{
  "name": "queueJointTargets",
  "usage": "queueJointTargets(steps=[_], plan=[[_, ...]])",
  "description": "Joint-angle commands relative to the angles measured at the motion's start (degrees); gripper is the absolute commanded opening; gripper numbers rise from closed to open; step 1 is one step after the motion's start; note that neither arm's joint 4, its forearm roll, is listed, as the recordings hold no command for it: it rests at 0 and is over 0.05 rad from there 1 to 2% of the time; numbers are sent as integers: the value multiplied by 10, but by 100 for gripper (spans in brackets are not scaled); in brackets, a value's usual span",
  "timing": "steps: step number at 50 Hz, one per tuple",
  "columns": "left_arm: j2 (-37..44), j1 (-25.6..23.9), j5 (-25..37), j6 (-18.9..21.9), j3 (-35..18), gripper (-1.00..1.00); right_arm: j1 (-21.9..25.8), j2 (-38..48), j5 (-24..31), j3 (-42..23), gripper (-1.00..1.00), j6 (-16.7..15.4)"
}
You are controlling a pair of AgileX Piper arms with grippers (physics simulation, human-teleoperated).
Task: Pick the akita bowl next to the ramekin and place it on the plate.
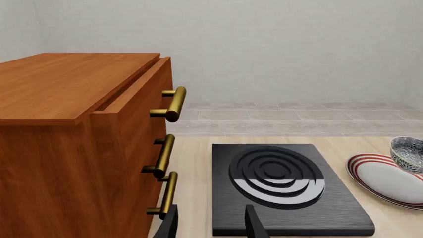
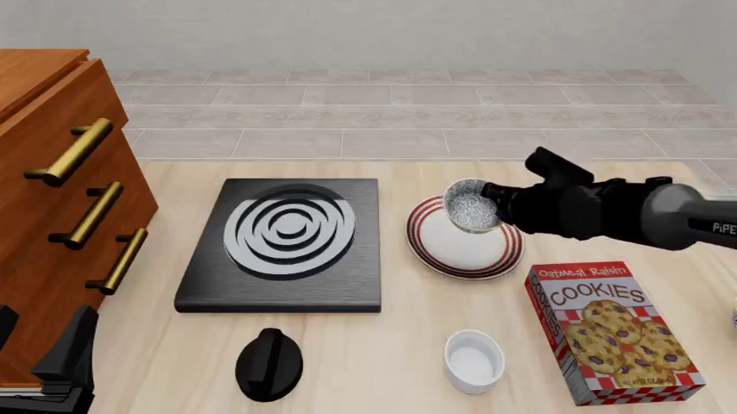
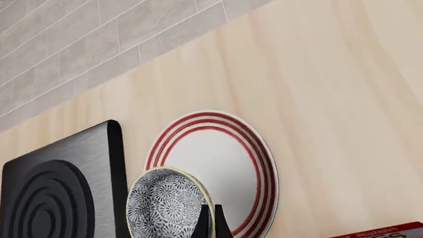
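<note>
The akita bowl (image 2: pixel 469 207) hangs tilted just above the red-striped plate (image 2: pixel 461 252), its speckled inside facing the camera. My right gripper (image 2: pixel 498 203) is shut on the bowl's rim, reaching in from the right. In the right wrist view the bowl (image 3: pixel 166 203) sits in front of the plate (image 3: pixel 263 163), with the gripper (image 3: pixel 211 221) pinching its edge. The white ramekin (image 2: pixel 474 360) stands alone near the table's front. My left gripper (image 2: pixel 41 335) rests low at the front left, open, holding nothing. The left wrist view shows the gripper (image 1: pixel 211 225), the bowl (image 1: pixel 408 151) and the plate (image 1: pixel 380 179).
A black burner slab (image 2: pixel 282 241) lies left of the plate, with a black knob (image 2: pixel 268 364) in front of it. A cookies box (image 2: pixel 613 335) lies at the front right. A wooden drawer cabinet (image 2: pixel 58 181) with brass handles fills the left side.
</note>
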Motion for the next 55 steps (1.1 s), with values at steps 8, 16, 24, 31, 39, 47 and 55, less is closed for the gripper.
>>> queueJointTargets(steps=[8,16,24,31,39,47,55], plan=[[0,0,0,0,0,100,-4,35,-10,-22,-100,4],[0,0,0,0,0,100,1,42,-6,-30,-100,7],[0,0,0,0,0,100,8,51,-12,-27,-100,10],[0,0,0,0,0,100,6,55,-11,-31,-100,8],[0,0,0,0,0,100,6,65,-18,-33,-100,10],[0,0,0,0,0,100,3,75,-22,-38,-100,7],[0,0,0,0,0,100,2,90,-28,-41,-100,11]])
